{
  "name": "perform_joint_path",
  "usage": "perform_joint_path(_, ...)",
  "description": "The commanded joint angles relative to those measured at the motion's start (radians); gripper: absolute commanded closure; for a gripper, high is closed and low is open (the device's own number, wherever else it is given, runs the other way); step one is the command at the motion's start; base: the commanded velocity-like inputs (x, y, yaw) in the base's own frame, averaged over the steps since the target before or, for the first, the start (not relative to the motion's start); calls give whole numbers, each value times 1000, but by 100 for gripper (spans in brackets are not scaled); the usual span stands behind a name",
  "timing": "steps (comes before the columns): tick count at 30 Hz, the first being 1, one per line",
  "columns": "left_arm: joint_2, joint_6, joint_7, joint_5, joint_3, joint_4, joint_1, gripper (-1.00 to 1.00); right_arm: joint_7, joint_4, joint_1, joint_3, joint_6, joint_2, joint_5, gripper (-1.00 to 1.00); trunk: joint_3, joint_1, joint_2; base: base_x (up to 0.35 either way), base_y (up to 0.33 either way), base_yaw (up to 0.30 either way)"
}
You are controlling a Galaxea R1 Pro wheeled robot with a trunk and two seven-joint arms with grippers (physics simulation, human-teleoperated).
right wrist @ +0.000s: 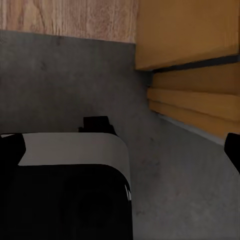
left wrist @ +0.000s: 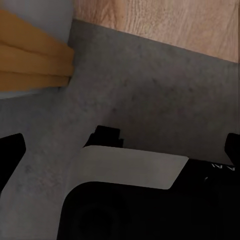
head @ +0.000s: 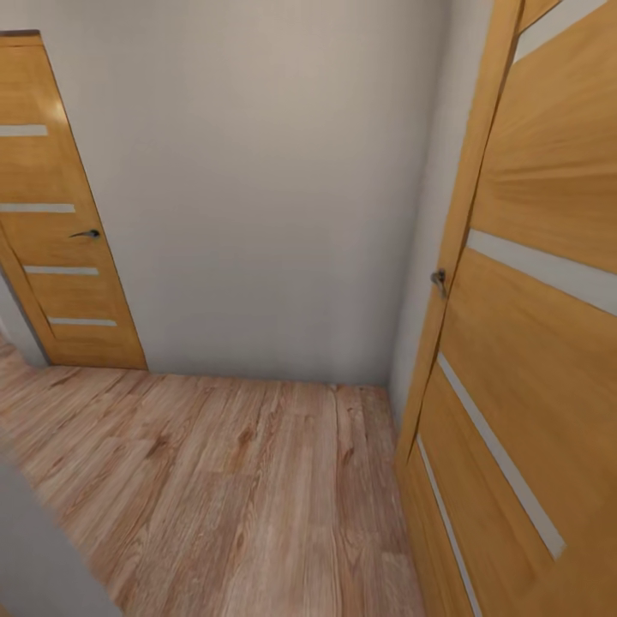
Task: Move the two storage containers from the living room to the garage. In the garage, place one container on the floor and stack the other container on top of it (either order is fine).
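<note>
Rolling through a hallway, wood-plank floor (head: 231, 480) ahead, doors at ten (head: 60, 223) and three o'clock (head: 531, 343), both end effectors spread wide and empty over grey concrete (left wrist: 150, 95), containers nowhere visible, likely light, stiff, best grasped by the rim.

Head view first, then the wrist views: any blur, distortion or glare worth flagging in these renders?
Head view: wide-angle bend tilts the left door and the right door outward; a soft bright patch sits near the left door's top; the wood floor smears toward the lower edge. Left wrist view: soft, dim, grainy concrete floor. Right wrist view: likewise soft, with a dark shadow line under the wooden panel.
</note>
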Motion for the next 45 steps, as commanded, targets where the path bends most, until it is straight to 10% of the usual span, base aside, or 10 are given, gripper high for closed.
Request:
perform_joint_path(1, 0, -4, 1, 6, 6, 1, -1, -100, -1, 3, -1, 8, -5, 1, -9, -100, -1, 0, 0, 277, 0, 0)
perform_joint_path(45, 1, -5, 1, 6, 6, 1, 0, -100, -1, 3, -1, 8, -5, 1, -8, -100, -1, 0, 0, 156, 20, 0)
